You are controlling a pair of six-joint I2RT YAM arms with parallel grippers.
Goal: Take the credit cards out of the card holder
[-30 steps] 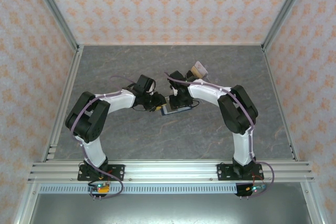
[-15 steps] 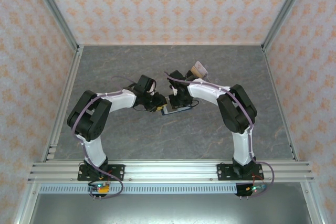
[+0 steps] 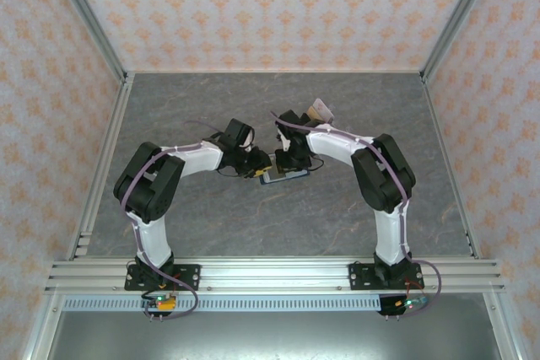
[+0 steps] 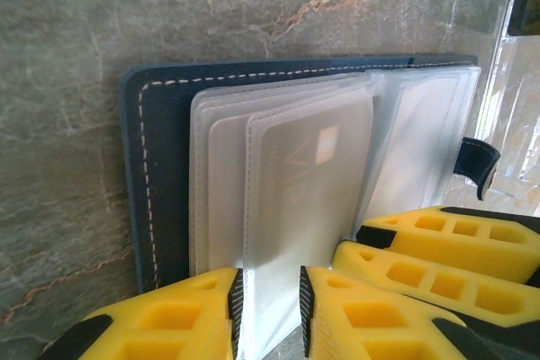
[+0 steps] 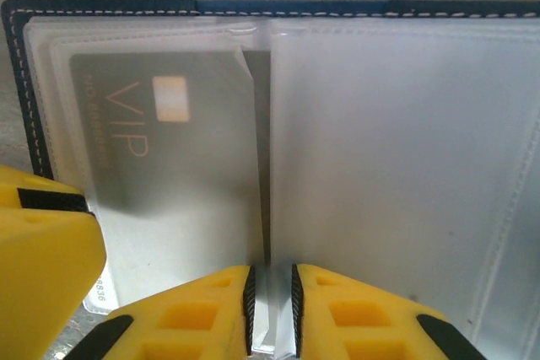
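The navy card holder lies open on the table's middle, clear sleeves fanned out. In the left wrist view its clear sleeves face up, and a pale grey credit card marked VIP sits inside a sleeve. My left gripper is part open around that sleeve's near edge. In the right wrist view the same card lies left of the fold, inside the holder. My right gripper is part open around a clear sleeve edge at the fold. Both grippers meet at the holder.
A loose pale and brown card lies on the table behind the right arm. The holder's tab clasp sticks out on its far side. Patterned walls enclose the grey table, with free room around the middle.
My right gripper has partly closed around the sleeve edge at the fold. The left arm and the holder have shifted slightly to the right.
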